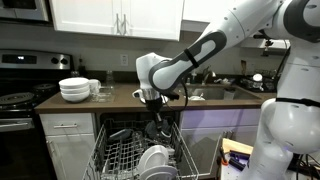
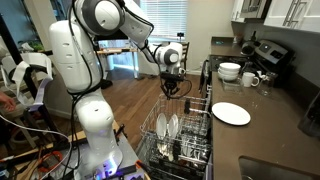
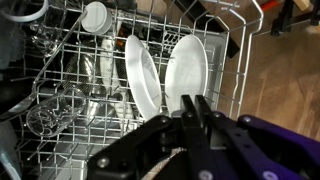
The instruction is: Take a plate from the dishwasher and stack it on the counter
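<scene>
1. Nearest to us, at the bottom of the wrist view, the gripper (image 3: 195, 104) has its jaws pressed together with nothing between them. We judge that they must open before we descend.
2. Just beyond the fingertips, two white plates stand on edge in the dishwasher rack (image 3: 232, 50). The right plate (image 3: 187, 65) sits at centre frame, in line with the gripper. The left plate (image 3: 140, 75) stands beside it, with a dark gap between them. We take the right plate as our target.
3. To grip well, we would send one finger into that gap and the other down the far side of the right plate, then clamp on its upper rim. A grip near the top centre should keep the plate from swinging.
4. We would lift straight up along the tines until the lower edge is free of the wires. A sideways pull could knock the left plate.
5. Further left in the frame, a clear glass (image 3: 45, 112) lies in the rack. It is well apart from our path, and we leave it alone.
6. In an exterior view, the gripper (image 1: 152, 97) hangs above the open dishwasher (image 1: 112, 150), apart from the plates below it.
7. At the right of an exterior view, a flat plate (image 2: 231, 113) lies on the counter (image 2: 275, 128). The stacked bowls (image 2: 229, 70) stand beyond it, toward the top of the frame. We judge the flat plate to be the place to stack, so we would turn our plate level and set it down centred, releasing only once it rests.
</scene>
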You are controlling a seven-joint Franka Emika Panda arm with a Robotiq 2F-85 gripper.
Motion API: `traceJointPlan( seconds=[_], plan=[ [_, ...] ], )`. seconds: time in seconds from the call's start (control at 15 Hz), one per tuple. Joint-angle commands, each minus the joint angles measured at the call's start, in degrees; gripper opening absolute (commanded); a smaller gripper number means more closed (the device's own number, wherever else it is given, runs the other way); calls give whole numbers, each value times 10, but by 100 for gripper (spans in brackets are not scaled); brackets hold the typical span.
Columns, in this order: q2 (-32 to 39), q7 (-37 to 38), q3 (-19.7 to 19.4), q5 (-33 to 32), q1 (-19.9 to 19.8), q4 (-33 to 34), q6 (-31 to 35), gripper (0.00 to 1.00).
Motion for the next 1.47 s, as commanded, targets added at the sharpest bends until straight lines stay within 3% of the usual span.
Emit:
traceJointPlan(
  seconds=[0.0, 0.07, 0.13, 0.33, 0.53, 0.87, 0.93, 1.2, 1.4],
  plan=[
    [-36, -9, -18, -1, 11, -29, 6, 4],
    [-37, -9, -22, -1, 13, -33, 8, 4],
    [-38, -9, -24, -2, 13, -37, 9, 32],
    [-32, -9, -29, -2, 15, -43, 13, 44],
    [-24, -15, -32, -7, 14, -47, 23, 64],
    [4, -90, -34, -42, 13, -59, 105, 96],
    [10, -107, -35, -42, 12, -61, 123, 100],
    [49, -197, -42, -6, 2, -58, 187, 100],
    [80, -267, -39, 44, -8, -50, 211, 95]
  ],
)
